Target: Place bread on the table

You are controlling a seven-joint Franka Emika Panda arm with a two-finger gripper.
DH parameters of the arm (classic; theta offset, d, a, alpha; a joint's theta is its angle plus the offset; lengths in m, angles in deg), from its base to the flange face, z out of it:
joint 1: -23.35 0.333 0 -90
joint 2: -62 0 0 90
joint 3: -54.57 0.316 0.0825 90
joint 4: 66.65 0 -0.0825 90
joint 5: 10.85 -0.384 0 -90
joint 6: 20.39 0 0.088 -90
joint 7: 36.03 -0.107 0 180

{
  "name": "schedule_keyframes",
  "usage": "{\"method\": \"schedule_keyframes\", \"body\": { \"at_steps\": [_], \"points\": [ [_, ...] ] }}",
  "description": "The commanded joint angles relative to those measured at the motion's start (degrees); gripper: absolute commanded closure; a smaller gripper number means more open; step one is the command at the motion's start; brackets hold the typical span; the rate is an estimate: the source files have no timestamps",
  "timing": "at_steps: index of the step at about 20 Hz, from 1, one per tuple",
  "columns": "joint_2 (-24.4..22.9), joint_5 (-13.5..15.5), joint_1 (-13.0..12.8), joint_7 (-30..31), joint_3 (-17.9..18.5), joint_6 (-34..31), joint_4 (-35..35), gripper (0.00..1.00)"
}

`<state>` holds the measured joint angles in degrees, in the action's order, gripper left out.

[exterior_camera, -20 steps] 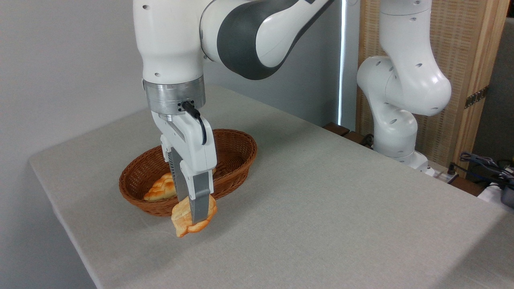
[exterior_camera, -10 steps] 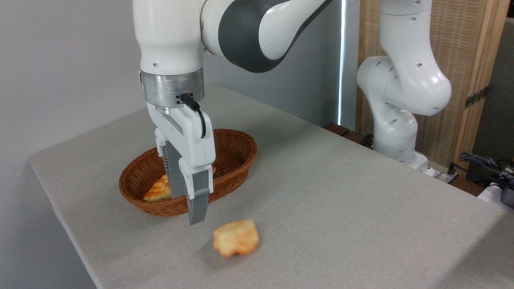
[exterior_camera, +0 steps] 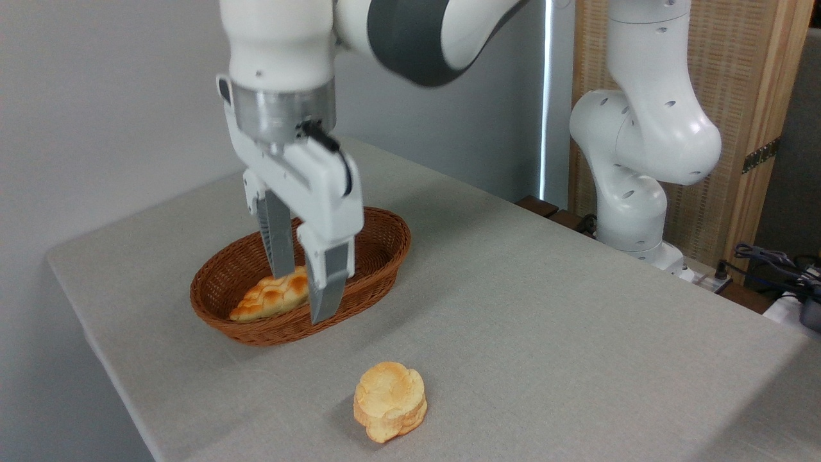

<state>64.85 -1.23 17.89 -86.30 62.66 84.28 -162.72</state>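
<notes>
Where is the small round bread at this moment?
The bread lies on the grey table, low in the picture near the front edge, apart from the wicker basket and below the open hand.

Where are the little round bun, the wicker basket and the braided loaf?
round bun point(exterior_camera: 390, 401), fixed camera, its lobed top.
wicker basket point(exterior_camera: 385, 247), fixed camera, its right rim.
braided loaf point(exterior_camera: 272, 300), fixed camera, its glazed top.
</notes>
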Motion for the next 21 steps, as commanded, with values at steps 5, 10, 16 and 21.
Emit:
{"method": "schedule_keyframes", "body": {
  "at_steps": [5,10,16,21],
  "points": [
    [-4.8,-7.6,2.8,9.2,-9.0,-11.8,0.1,0.0],
    [-4.4,-7.7,2.8,10.2,-9.2,-12.9,1.0,0.0],
    [-4.0,-7.6,2.9,9.3,-8.4,-12.8,1.8,0.0],
    [-4.0,-7.5,2.9,9.5,-7.7,-12.8,2.1,0.0]
  ]
}}
